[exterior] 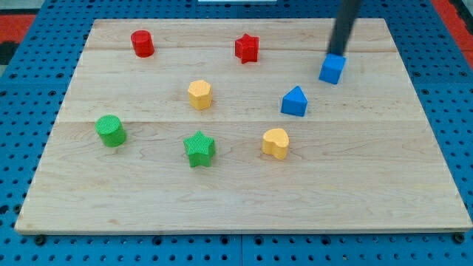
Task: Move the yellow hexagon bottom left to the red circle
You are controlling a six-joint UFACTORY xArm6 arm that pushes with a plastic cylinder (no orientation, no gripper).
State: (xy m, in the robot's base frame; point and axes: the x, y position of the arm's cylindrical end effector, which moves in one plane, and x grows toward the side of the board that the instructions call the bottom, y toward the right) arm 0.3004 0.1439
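Note:
The yellow hexagon (199, 94) sits left of the board's middle. The red circle (142, 43) stands at the view's upper left, up and to the left of the hexagon. My tip (338, 54) is at the view's upper right, touching the top edge of the blue cube (332, 69). It is far to the right of the hexagon and the red circle.
A red star (247, 48) lies at the top middle. A blue triangular block (294, 101) is right of centre. A yellow heart (276, 142), a green star (199, 148) and a green circle (111, 131) lie across the lower half. The wooden board (414, 185) rests on a blue pegboard.

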